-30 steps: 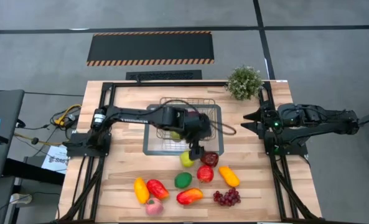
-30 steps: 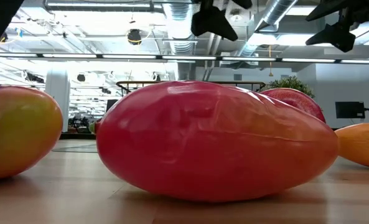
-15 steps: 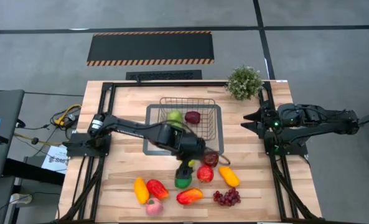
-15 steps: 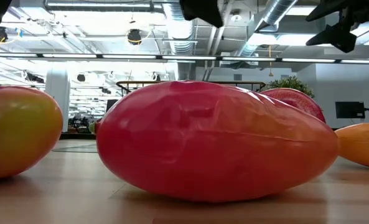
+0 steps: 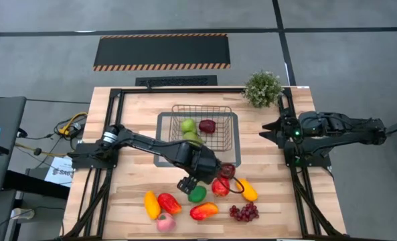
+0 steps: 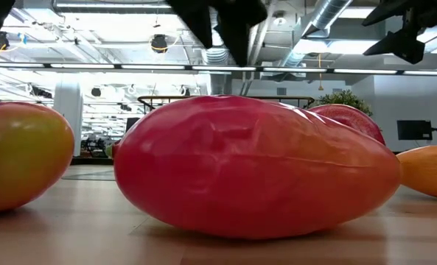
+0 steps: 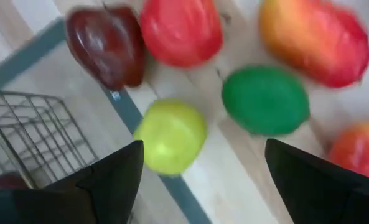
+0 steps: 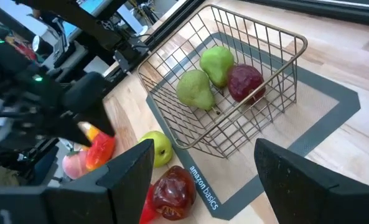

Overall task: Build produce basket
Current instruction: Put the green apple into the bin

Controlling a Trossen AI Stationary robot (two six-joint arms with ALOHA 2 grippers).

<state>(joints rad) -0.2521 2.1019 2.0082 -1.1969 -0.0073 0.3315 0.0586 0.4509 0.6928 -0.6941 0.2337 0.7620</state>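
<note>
Left pincer (image 5: pixel 193 182), fingers spread and holding nothing, hangs over the loose produce, above a yellow-green apple (image 7: pixel 170 137) and just beside a green fruit (image 5: pixel 197 194). Close around lie a maroon apple (image 5: pixel 226 170), a red fruit (image 5: pixel 219 186) and an orange one (image 5: pixel 246 189). Behind it, the wire basket (image 5: pixel 228 132) on a grey tray (image 5: pixel 161 144) holds two green pears (image 8: pixel 207 76) and a dark red apple (image 8: pixel 245 82). Right pincer (image 5: pixel 264 131) waits released at the wooden desk (image 5: pixel 131 194) edge, near a potted plant (image 5: pixel 262 88).
</note>
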